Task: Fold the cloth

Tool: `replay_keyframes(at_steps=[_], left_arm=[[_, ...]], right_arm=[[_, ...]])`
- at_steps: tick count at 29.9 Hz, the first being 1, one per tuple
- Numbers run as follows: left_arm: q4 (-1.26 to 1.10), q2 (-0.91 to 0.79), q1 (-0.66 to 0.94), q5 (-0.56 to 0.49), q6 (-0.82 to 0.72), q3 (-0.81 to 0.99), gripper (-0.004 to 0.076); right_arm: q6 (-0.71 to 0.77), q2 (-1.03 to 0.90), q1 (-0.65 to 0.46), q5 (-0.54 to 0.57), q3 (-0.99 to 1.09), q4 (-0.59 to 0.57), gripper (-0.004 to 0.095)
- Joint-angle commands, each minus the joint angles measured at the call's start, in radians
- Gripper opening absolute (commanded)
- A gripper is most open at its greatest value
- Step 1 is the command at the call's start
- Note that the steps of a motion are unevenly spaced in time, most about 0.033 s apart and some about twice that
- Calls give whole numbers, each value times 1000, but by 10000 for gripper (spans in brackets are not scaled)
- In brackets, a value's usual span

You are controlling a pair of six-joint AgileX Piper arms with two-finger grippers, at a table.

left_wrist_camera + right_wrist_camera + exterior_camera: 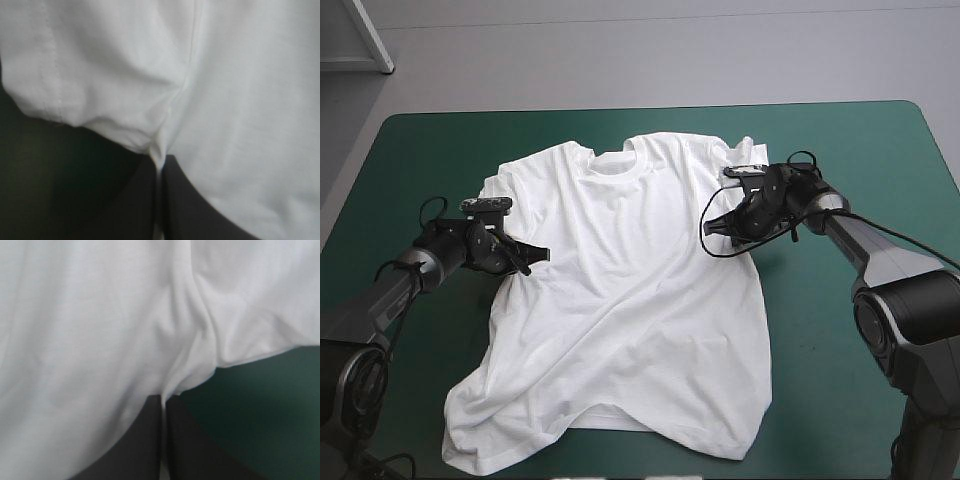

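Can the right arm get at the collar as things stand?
Probably not yet: the right end effector is shut on the T-shirt by the sleeve, so it must let go first. Otherwise nothing lies over the collar.

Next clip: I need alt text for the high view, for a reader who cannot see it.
A white T-shirt lies spread, collar toward the far edge, on the teal-green table cover, its lower part rumpled. The left gripper and right gripper each pinch its side just below a sleeve.
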Motion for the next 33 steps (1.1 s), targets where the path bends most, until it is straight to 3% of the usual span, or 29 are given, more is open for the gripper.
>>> replay_keyframes(at_steps=[1,14,24,29,33], left_arm=[[-1,-70,-4,15,-10,-77,-10],[150,-258,-4,318,47,-621,-10],[292,-267,-4,501,121,-905,-10],[290,-265,-4,510,126,-914,-10],[272,-232,-4,432,138,-919,-10]], right_arm=[[30,-81,5,20,-38,-49,-14],[187,-390,5,185,-282,-347,-14],[210,-521,5,283,-467,-451,-14],[177,-537,5,257,-527,-396,-14],[135,-507,5,107,-532,-359,-14]])
